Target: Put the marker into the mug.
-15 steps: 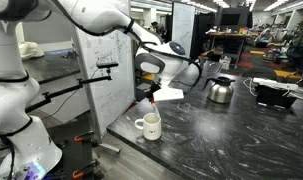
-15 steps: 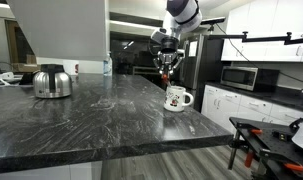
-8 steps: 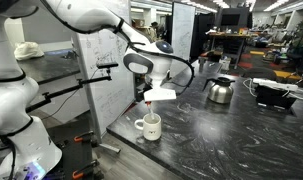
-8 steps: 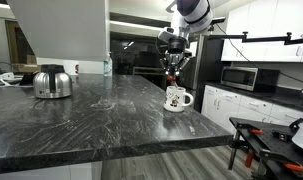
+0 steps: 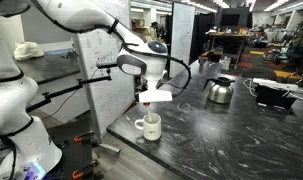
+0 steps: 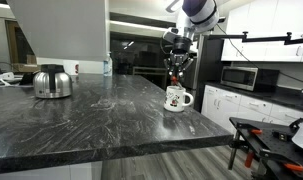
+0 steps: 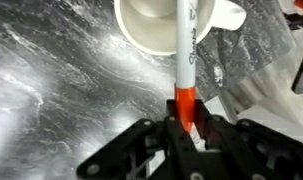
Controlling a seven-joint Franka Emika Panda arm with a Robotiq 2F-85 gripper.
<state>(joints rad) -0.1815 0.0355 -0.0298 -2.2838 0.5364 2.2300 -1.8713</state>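
Observation:
My gripper point(image 7: 184, 128) is shut on the red end of the marker point(image 7: 186, 50), a slim white pen that points down at a slant. In the wrist view the marker's white shaft lies over the open mouth of the white mug point(image 7: 156, 25). In both exterior views the gripper point(image 5: 148, 100) point(image 6: 177, 72) hangs directly above the mug point(image 5: 148, 125) point(image 6: 177, 98), which stands upright near the counter's corner with its loop handle to one side. The marker's lower tip is inside the mug, below the rim.
The dark marbled counter point(image 5: 221, 140) carries a shiny steel kettle point(image 5: 220, 89) point(image 6: 52, 81) far from the mug. A dark tray-like object point(image 5: 274, 92) stands at the counter's far end. A whiteboard point(image 5: 103, 60) stands behind the arm. The counter edge runs close to the mug.
The gripper with the marker has shifted sideways toward the mug and now hangs centred over its mouth. The mug and kettle have not moved.

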